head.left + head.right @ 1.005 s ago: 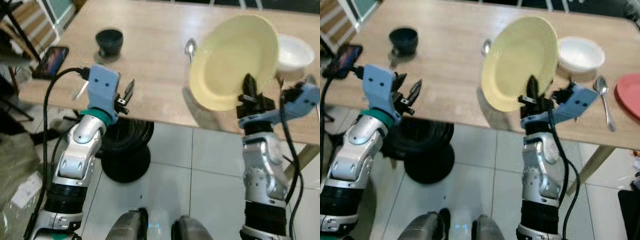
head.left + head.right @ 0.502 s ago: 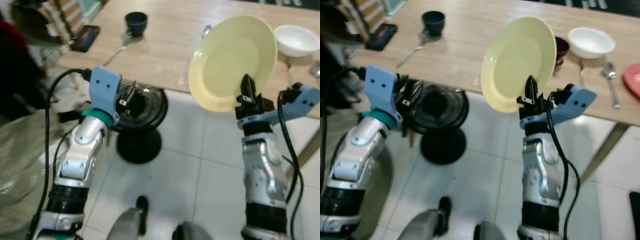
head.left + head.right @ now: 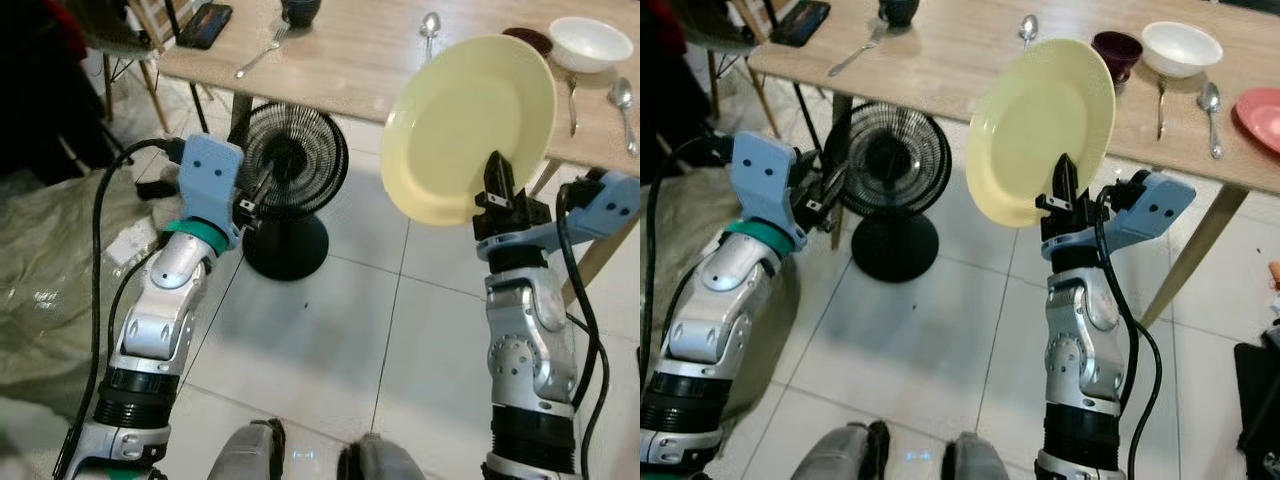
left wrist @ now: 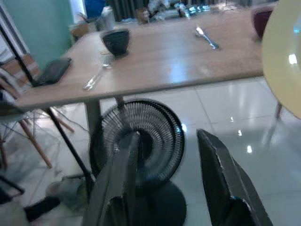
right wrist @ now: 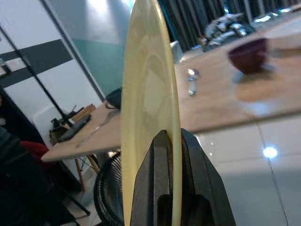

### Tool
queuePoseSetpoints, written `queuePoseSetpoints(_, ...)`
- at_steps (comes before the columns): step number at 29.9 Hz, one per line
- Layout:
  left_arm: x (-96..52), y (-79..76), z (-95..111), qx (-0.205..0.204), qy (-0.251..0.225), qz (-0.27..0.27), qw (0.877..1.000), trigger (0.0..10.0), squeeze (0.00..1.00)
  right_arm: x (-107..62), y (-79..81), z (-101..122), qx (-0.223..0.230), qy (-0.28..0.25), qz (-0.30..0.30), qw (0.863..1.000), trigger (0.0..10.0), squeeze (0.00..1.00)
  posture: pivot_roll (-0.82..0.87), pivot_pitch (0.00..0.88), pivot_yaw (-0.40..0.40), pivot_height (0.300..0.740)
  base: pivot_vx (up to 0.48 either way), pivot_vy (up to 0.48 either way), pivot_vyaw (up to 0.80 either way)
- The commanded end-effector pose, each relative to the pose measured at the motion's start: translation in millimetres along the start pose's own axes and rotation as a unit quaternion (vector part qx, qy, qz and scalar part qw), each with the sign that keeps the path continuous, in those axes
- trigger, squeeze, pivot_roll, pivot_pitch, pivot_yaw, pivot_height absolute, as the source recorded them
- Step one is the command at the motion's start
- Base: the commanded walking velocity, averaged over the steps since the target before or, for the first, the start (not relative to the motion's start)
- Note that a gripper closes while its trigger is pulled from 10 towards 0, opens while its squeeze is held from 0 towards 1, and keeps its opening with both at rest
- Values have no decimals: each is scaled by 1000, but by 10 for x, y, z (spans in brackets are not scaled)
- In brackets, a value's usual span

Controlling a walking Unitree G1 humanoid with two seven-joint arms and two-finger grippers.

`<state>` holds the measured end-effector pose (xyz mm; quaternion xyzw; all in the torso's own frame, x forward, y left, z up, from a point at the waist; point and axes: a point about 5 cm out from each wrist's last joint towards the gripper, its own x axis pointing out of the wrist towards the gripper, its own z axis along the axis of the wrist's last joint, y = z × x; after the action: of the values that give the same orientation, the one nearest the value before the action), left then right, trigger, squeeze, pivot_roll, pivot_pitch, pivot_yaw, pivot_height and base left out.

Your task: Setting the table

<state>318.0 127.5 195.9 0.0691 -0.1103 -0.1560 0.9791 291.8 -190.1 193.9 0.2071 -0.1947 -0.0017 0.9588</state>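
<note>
The right gripper (image 3: 497, 182) is clamped on the yellow plate (image 3: 468, 128), held on edge above the floor, short of the table (image 3: 970, 62). Carrying step, I'd say; next comes backing further away and keeping it held up. Left gripper (image 4: 169, 174) hangs parted, empty. No readable writing anywhere.

The room is evenly bright; ceiling light makes white glare on the floor tiles (image 4: 244, 141) and the wooden table (image 4: 183, 70); soft shadows lie below; wrist views are slightly blurred.
</note>
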Motion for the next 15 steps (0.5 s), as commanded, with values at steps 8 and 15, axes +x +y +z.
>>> queuePoseSetpoints(8, -2, -27, -14, 2, 3, -8, 1000, 10000, 0, -8, -13, 31, -3, -8, -2, 1000, 10000, 0, 11, 51, 68, 740, -320, 0, 0)
queuePoseSetpoints(15, 4, -33, -13, 1, 2, -9, 1000, 10000, 0, -9, -15, 29, -3, -7, -3, 1000, 10000, 0, 9, 51, 69, 740, -318, 0, 0)
